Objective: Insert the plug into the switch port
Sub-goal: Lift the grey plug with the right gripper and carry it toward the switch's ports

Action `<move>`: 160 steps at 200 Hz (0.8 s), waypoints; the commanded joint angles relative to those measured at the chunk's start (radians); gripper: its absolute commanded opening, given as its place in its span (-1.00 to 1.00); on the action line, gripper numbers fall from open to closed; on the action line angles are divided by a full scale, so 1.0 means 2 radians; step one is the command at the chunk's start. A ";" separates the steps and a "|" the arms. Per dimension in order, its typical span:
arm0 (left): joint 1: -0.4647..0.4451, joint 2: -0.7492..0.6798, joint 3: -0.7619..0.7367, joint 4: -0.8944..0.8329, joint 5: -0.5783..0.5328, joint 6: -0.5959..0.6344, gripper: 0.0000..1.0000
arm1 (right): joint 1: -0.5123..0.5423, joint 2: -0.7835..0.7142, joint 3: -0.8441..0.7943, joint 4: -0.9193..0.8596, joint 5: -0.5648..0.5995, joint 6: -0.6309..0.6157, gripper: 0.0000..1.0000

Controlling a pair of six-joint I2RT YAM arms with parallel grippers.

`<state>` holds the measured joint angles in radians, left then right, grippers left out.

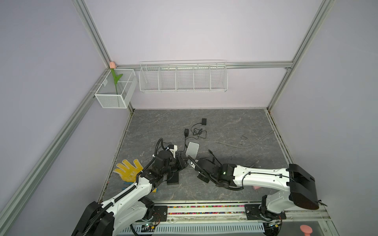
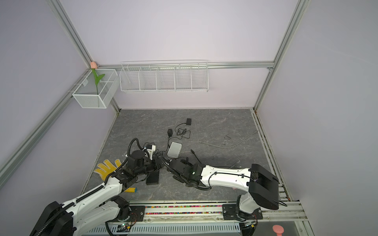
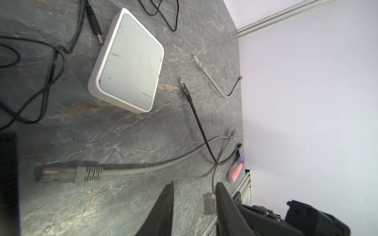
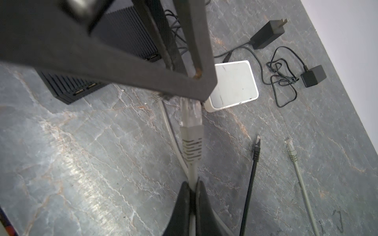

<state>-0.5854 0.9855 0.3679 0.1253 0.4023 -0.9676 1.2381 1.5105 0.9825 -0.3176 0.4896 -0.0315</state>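
A grey cable ends in a clear plug (image 4: 191, 111) with a ribbed grey boot. My right gripper (image 4: 192, 183) is shut on the cable just behind the boot. The plug's tip reaches between the fingers of my left gripper (image 3: 194, 183), which stands open; the plug (image 3: 209, 203) lies against one finger, with a gap to the other. Both grippers meet in mid-table in both top views, left (image 1: 183, 164) and right (image 1: 190, 158). The black ribbed switch (image 4: 102, 61) lies flat just to the left of them, its ports facing the right wrist camera. A top view shows the switch (image 1: 173, 177) under the left arm.
A second grey plug (image 3: 57, 173) lies on the table beside the switch. A white box (image 1: 192, 149) sits just beyond the grippers. Two black power adapters (image 1: 204, 121) with tangled leads, a black cable (image 1: 212, 155), a long grey cable (image 1: 245, 144) and a yellow glove (image 1: 128, 169) lie around.
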 commanded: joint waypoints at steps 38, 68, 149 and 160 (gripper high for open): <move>-0.008 0.004 -0.005 0.024 0.006 -0.016 -0.43 | 0.006 -0.007 -0.009 0.021 -0.003 -0.008 -0.87; -0.009 0.006 -0.006 0.027 0.005 -0.016 -0.49 | 0.007 -0.007 -0.006 0.024 -0.004 -0.010 -0.87; -0.009 0.015 -0.010 0.041 0.005 -0.019 -0.87 | 0.012 0.003 -0.004 0.028 0.002 -0.012 -0.87; -0.009 0.013 -0.010 0.040 0.006 -0.020 -0.93 | 0.012 0.007 -0.001 0.025 0.005 -0.011 -0.87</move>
<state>-0.5980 1.0080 0.3664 0.2115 0.4183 -1.0042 1.2526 1.5116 0.9806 -0.2955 0.4820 -0.0383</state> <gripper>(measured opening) 0.067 0.072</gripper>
